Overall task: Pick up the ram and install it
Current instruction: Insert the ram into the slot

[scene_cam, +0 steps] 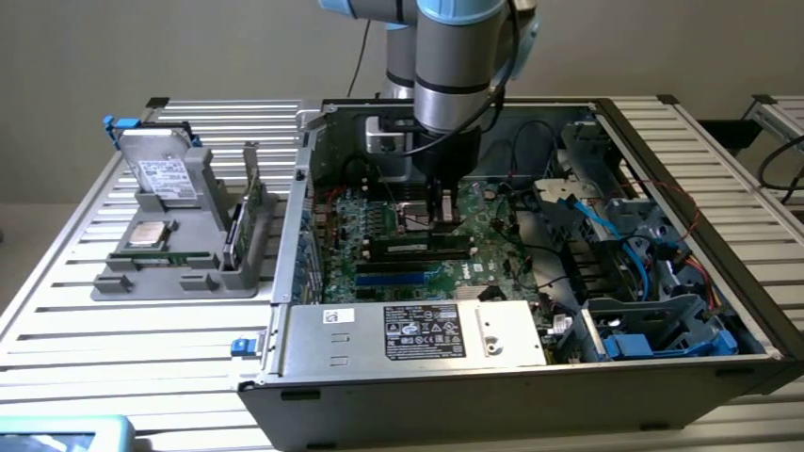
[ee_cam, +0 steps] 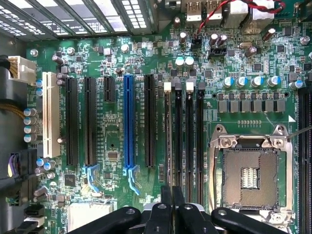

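Your hand [ee_cam: 171, 191], fingers pressed together, sits over the black slots [ee_cam: 189, 136]. Push straight down, evenly along the slot.

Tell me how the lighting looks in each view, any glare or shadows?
Exterior view: soft, even light; the slatted table shines pale, and the motherboard lies in shade inside the case. Wrist view: the motherboard is evenly lit, but the vent grille glares white.

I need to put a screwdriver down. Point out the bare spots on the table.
Bare slats on the table in front of the grey fixture, at the exterior view's left. Inside the case it is crowded: arm, motherboard, cables.
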